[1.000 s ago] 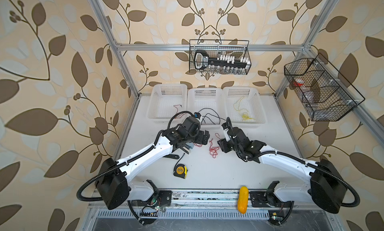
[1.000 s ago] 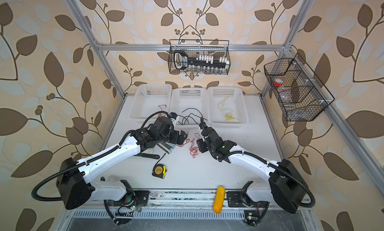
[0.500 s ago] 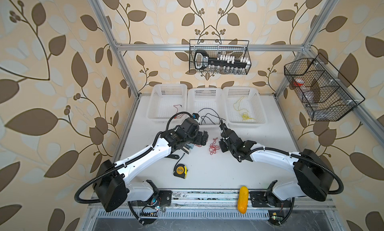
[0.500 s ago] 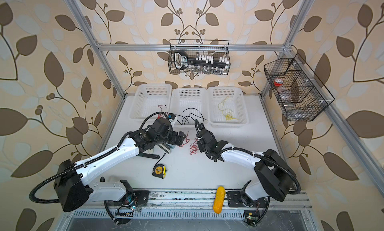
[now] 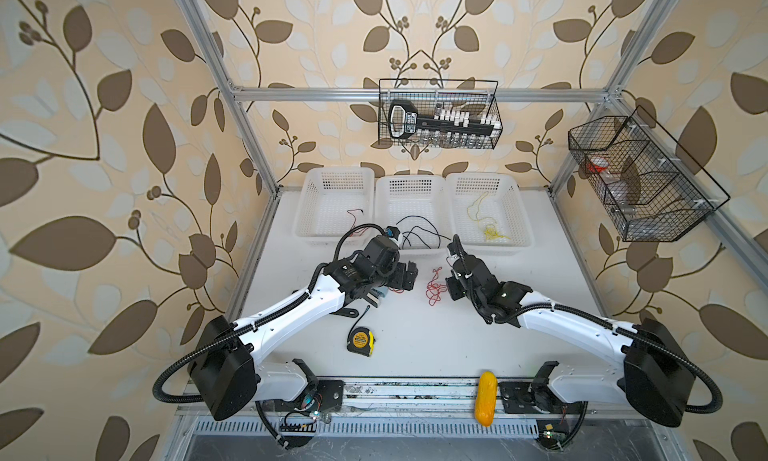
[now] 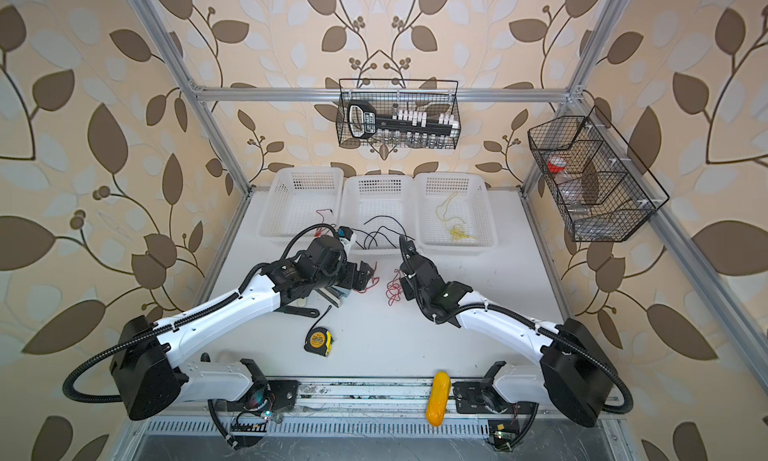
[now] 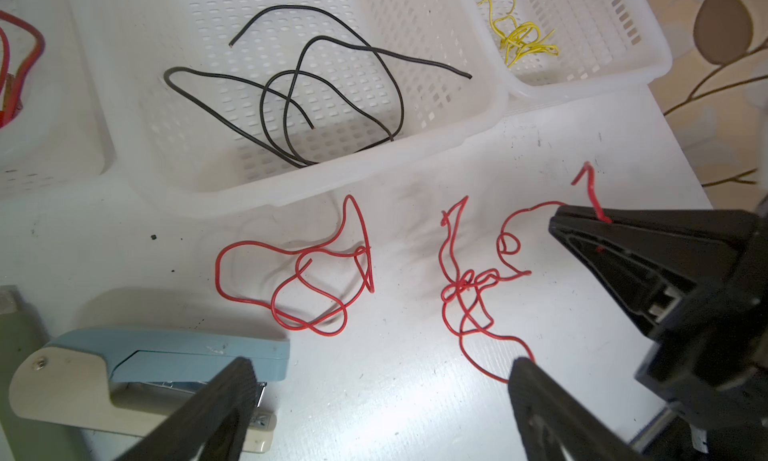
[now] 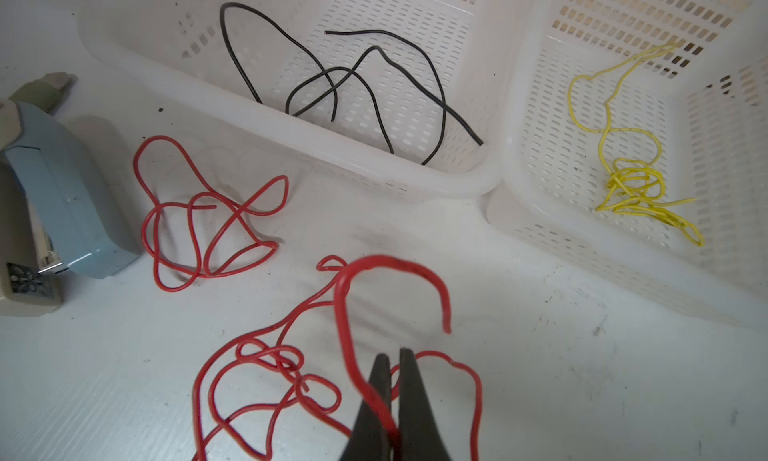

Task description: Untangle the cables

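Right pincer (image 8: 392,353) is clamped on a strand of the knotted red cable (image 8: 286,359), which lies on the tabletop (image 8: 540,355) near the baskets (image 8: 332,147); the left pincer (image 7: 384,362) hangs spread wide beside it, gripping nothing. Thin, light and springy, this wire will likely keep its kinks and slip through a loose grip, so a strand right beside the knot seems the best hold.

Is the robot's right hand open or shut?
Shut. In the right wrist view the right hand has its two fingers pressed together, pinching the red wire, which arches up from the grip.
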